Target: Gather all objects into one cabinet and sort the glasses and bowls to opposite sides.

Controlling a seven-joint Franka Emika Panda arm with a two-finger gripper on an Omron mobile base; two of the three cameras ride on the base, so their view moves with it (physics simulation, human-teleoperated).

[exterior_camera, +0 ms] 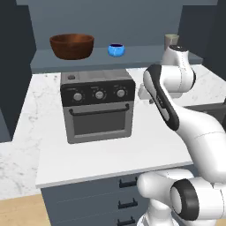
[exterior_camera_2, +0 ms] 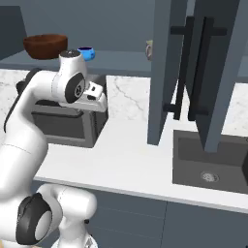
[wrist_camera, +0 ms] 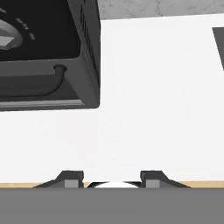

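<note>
Cabinet [exterior_camera: 44,59] first: wide dark slate-blue wall unit above the white counter [exterior_camera: 110,154], lighter shelf floor, door swung open in the right base view. Wooden bowl [exterior_camera: 72,46] sits on the shelf toward its left end, upright, mouth up, round so no real long axis. Blue bowl [exterior_camera: 116,50] stands on the same shelf, near the wooden bowl's right but apart from it, also mouth up. One beige-grey cup [exterior_camera: 170,41] is farther right on the shelf, upright, long axis vertical, partly hidden by the arm. The second cup cannot be found.

Progress, as a judgement: both bowls already grouped on the left side, one cup on the right, so sorting looks mostly done; the other cup likely remains to be gathered, though its place cannot be told.

Toaster oven [exterior_camera: 98,106] stands on the counter below the shelf. Gripper [wrist_camera: 112,179] hangs over bare counter just beside the oven, pointing down, jaws partly apart, nothing between them.
</note>
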